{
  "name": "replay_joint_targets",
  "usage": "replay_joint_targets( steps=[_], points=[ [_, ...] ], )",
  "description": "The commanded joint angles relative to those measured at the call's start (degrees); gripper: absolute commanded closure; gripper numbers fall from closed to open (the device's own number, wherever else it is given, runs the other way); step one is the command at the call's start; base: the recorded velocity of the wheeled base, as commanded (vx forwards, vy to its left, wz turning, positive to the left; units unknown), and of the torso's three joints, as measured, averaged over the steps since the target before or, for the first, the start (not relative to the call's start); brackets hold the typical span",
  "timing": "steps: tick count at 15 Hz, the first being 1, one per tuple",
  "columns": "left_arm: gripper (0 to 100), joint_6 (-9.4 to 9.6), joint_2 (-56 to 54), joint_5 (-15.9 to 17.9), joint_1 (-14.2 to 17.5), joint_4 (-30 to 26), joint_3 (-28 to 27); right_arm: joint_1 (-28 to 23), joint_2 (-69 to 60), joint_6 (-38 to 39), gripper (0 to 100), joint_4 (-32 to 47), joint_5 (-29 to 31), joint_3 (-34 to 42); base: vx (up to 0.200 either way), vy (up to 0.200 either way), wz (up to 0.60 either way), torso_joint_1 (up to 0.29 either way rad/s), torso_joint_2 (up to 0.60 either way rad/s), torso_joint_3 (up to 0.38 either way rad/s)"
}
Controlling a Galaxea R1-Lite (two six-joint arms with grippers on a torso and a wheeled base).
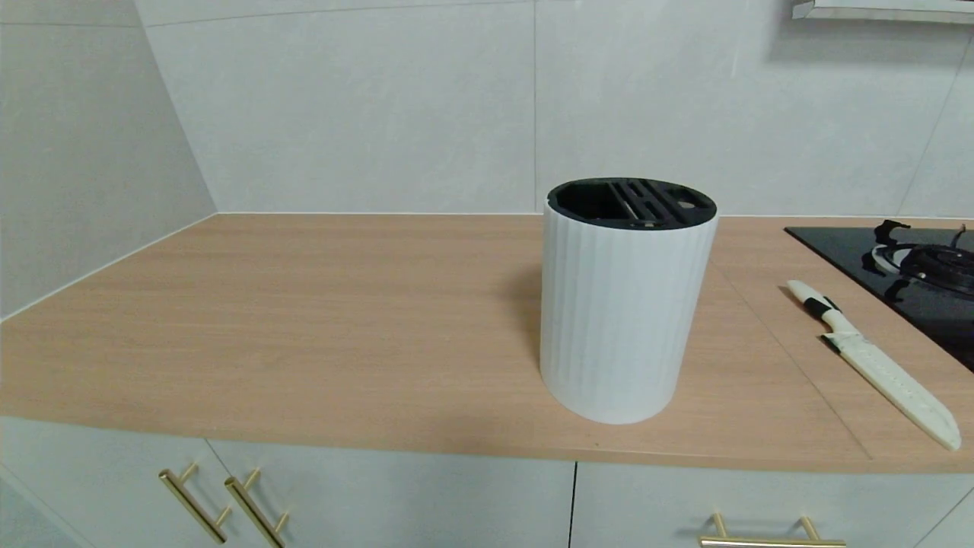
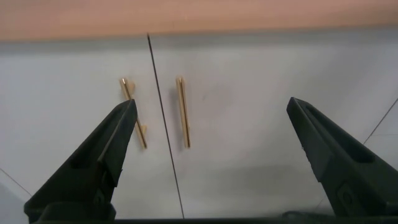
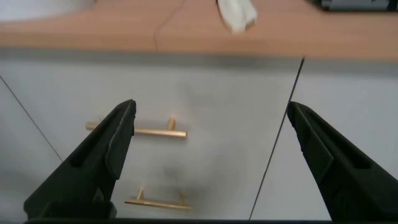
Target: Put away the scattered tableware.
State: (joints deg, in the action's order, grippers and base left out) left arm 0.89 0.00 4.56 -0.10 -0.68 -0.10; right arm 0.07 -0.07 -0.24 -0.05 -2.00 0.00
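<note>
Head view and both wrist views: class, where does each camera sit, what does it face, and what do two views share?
Head view: on the head, looking down at the counter, white holder, knife and hob.
Left wrist view: on the left wrist, facing cabinet doors with paired gold handles; open left gripper in front.
Right wrist view: on the right wrist, facing the cabinet front under the counter edge; open right gripper in front.
Shared: head and right wrist views both show the knife's tip.

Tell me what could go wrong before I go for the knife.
The knife lies flat, tip near the counter edge; a nudge could push it off.
The holder has narrow slots; a tilted blade could jam.
The left gripper and right gripper sit below the counter; rising could clip its edge.
</note>
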Motion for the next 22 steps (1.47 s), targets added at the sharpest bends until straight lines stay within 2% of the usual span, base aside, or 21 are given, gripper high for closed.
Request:
replay_joint_targets(
  steps=[1, 22],
  points=[
    [0, -0.01, 0.00, 0.01, 0.01, -0.02, 0.01, 0.01, 0.07, -0.02, 0, -0.04, -0.02, 0.00, 0.000, 0.000, 0.00, 0.198, -0.49, -0.276],
    [0, -0.01, 0.00, 0.01, 0.01, -0.02, 0.01, 0.01, 0.07, -0.02, 0, -0.04, -0.02, 0.00, 0.000, 0.000, 0.00, 0.241, -0.52, -0.281]
  ],
)
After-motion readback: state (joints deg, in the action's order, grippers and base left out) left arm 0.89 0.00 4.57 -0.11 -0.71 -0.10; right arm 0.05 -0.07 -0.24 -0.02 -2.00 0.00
